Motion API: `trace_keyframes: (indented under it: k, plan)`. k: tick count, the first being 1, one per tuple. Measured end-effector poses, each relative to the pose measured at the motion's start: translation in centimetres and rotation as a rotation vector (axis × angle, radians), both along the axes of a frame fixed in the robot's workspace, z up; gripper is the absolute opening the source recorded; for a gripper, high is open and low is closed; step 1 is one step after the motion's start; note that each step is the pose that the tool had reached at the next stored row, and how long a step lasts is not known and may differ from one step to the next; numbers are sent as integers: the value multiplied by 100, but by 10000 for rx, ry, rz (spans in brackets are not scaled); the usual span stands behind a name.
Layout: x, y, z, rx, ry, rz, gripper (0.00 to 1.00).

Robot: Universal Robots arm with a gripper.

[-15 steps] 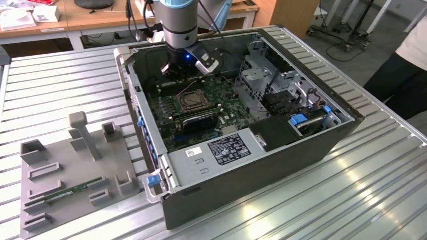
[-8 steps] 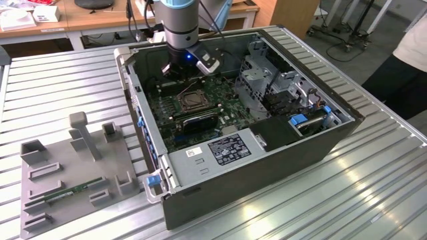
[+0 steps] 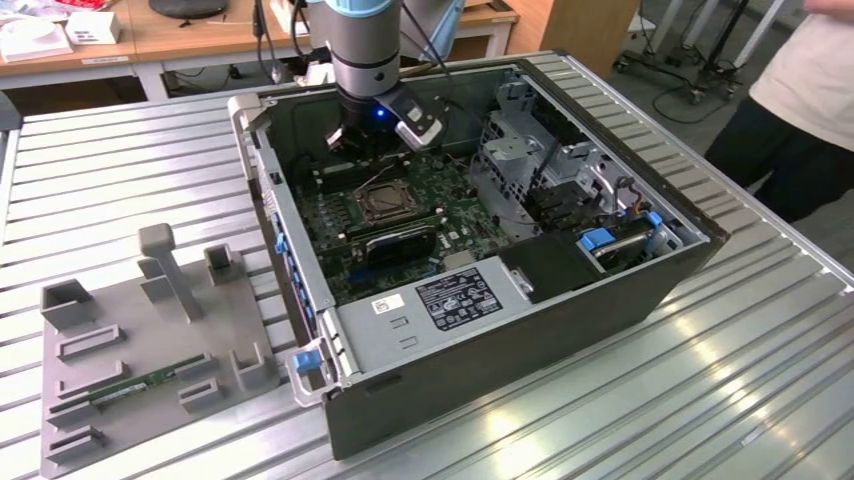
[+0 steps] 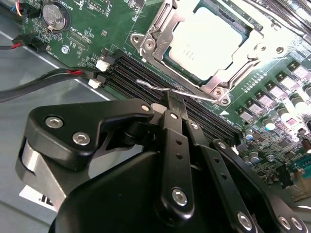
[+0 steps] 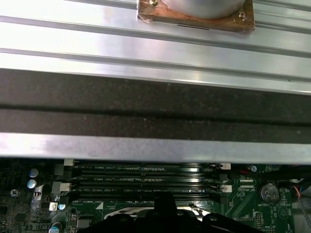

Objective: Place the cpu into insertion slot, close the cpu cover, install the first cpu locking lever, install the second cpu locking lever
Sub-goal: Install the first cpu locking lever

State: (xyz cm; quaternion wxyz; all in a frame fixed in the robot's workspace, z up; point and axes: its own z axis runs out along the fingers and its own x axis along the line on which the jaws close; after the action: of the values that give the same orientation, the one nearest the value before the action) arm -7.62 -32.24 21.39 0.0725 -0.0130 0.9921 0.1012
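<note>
Reaching into the computer case (image 3: 627,300) at the exterior view's upper centre, the gripper (image 3: 363,138) is touching its drawn-together fingers to a wire locking lever (image 4: 150,85), probably to latch it. The cpu (image 4: 209,41) is sitting in the insertion slot (image 3: 378,203) beneath the lowered cpu cover (image 4: 154,30).

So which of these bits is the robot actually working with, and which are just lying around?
In the job: hand, cpu, cpu cover closed over it, wire locking lever at the hand's tip.
Just lying about: green memory stick on the grey tray, black memory slots, coin battery.
</note>
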Motion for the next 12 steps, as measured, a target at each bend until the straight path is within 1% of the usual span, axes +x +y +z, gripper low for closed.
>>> trace_keyframes:
  k: [6, 12]
  plan:
    - [2, 0, -7, -1, 1, 1, 11]
    - [7, 0, -48, -1, 1, 1, 11]
